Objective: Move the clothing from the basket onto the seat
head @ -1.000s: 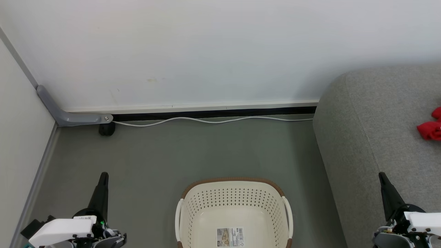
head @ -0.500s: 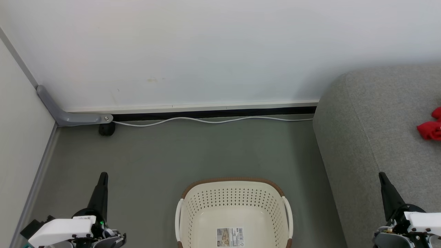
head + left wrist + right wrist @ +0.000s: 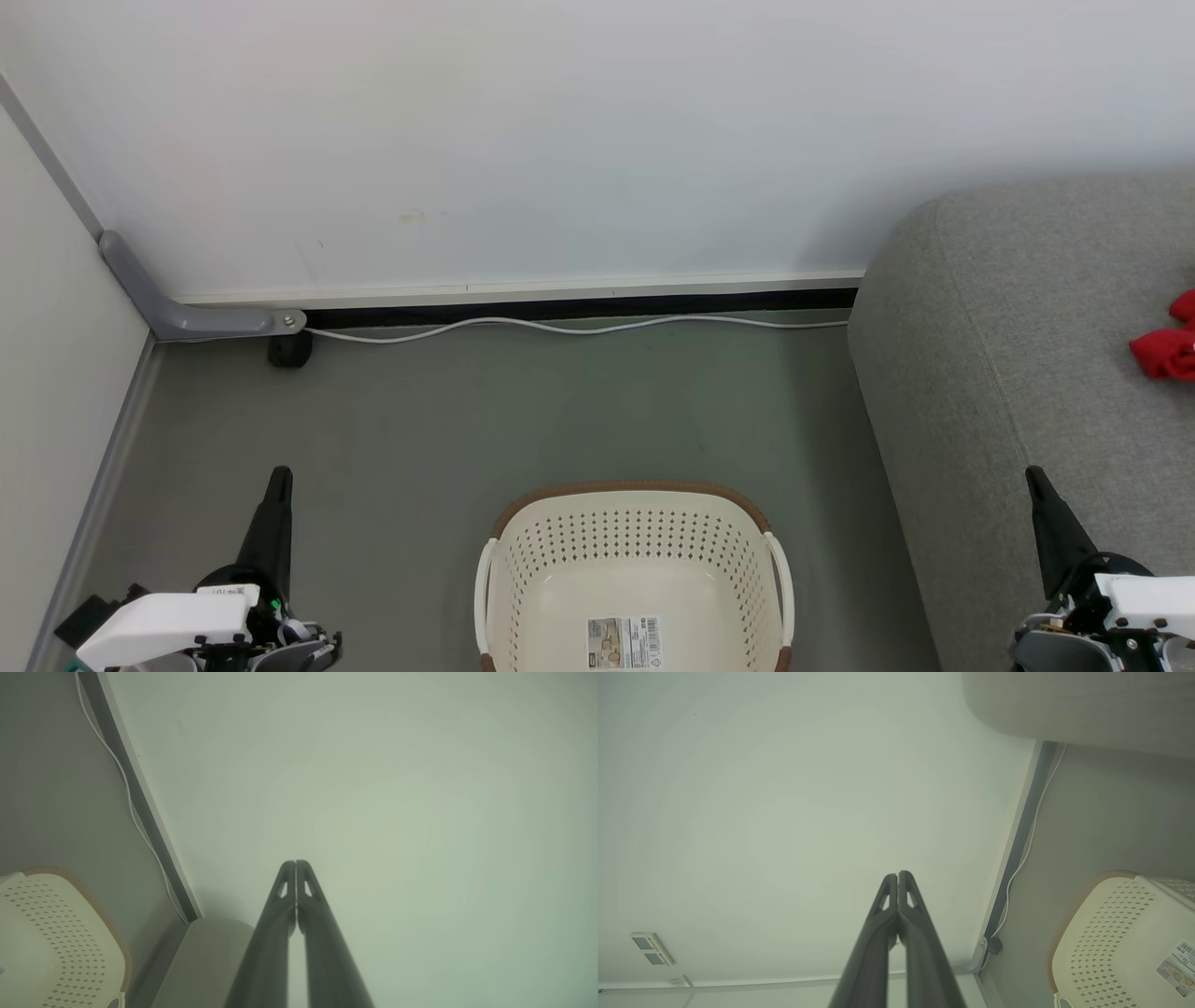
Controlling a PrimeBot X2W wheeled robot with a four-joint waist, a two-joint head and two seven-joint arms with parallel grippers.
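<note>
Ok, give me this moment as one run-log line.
basket: no clothing visible | clothing: on seat | left gripper: shut, holding nothing | right gripper: shut, holding nothing

Left pincer (image 3: 295, 864) closed (tips touching) before wall (image 3: 373, 788); basket (image 3: 56, 938) lower left.

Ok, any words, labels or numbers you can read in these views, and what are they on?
Nothing is legible.
Sticker on the basket floor: barcode and print, too small to read.
White tag by the left pincer: markings too small to read.
</note>
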